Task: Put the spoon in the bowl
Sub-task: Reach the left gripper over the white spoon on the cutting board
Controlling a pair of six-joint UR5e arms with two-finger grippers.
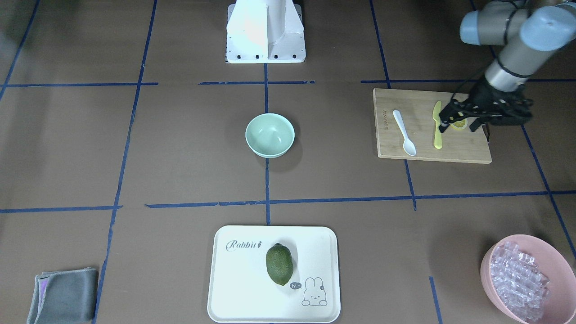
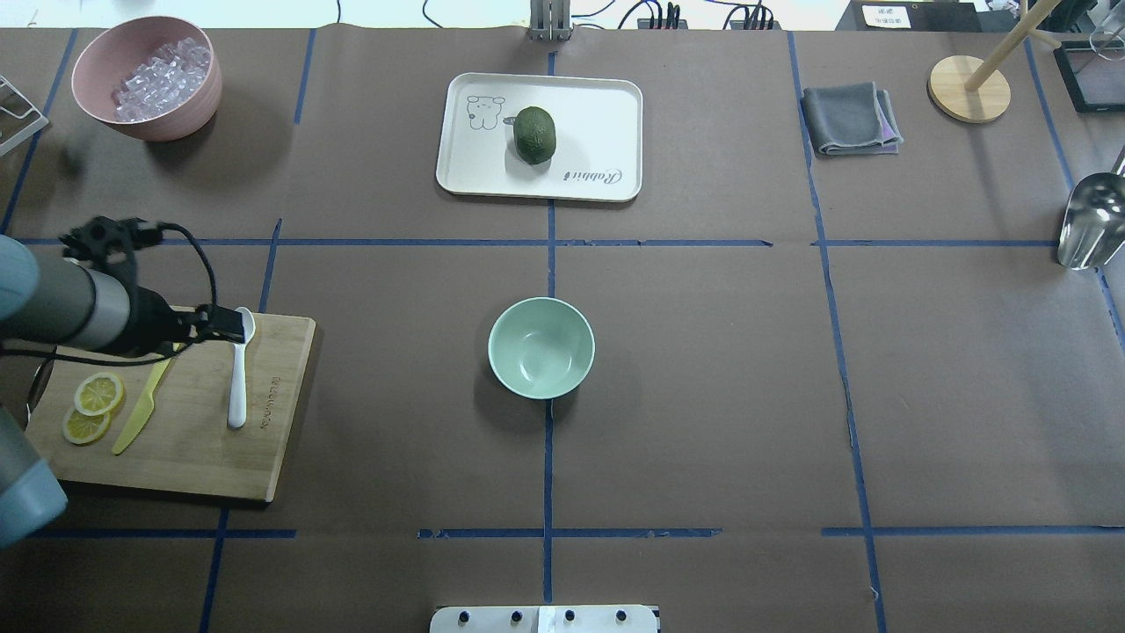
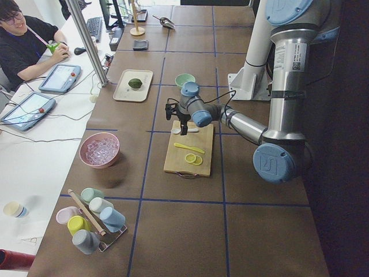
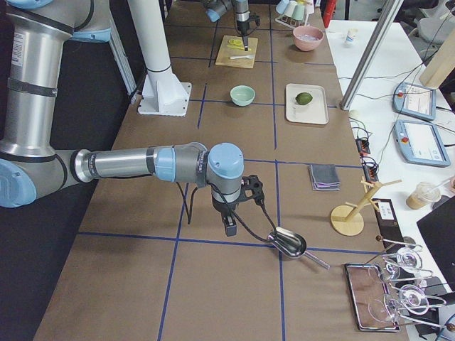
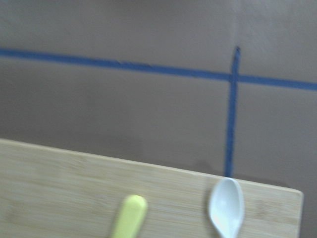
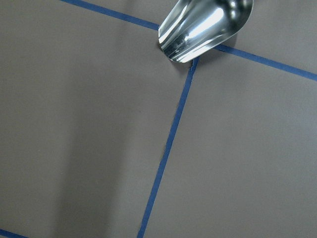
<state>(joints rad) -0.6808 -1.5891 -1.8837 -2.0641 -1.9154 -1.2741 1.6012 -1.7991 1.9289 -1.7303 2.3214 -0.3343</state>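
The white spoon [image 1: 404, 132] lies on the wooden cutting board [image 1: 468, 150], scoop toward the far side from the robot, beside a yellow knife [image 1: 437, 126]. It also shows in the overhead view [image 2: 237, 378] and at the bottom of the left wrist view [image 5: 226, 207]. The mint-green bowl [image 1: 270, 135] stands empty at the table's middle [image 2: 540, 347]. My left gripper [image 1: 457, 129] hovers open and empty above the board, near the knife and spoon [image 2: 224, 325]. My right gripper [image 4: 231, 220] shows only in the exterior right view, and it is open.
Lemon slices [image 2: 92, 406] lie on the board. A pink bowl of ice cubes [image 2: 145, 75], a white tray [image 2: 598, 123] with a green fruit [image 2: 534, 134], a grey cloth [image 2: 848, 119] and a metal scoop [image 2: 1090, 220] sit around the table.
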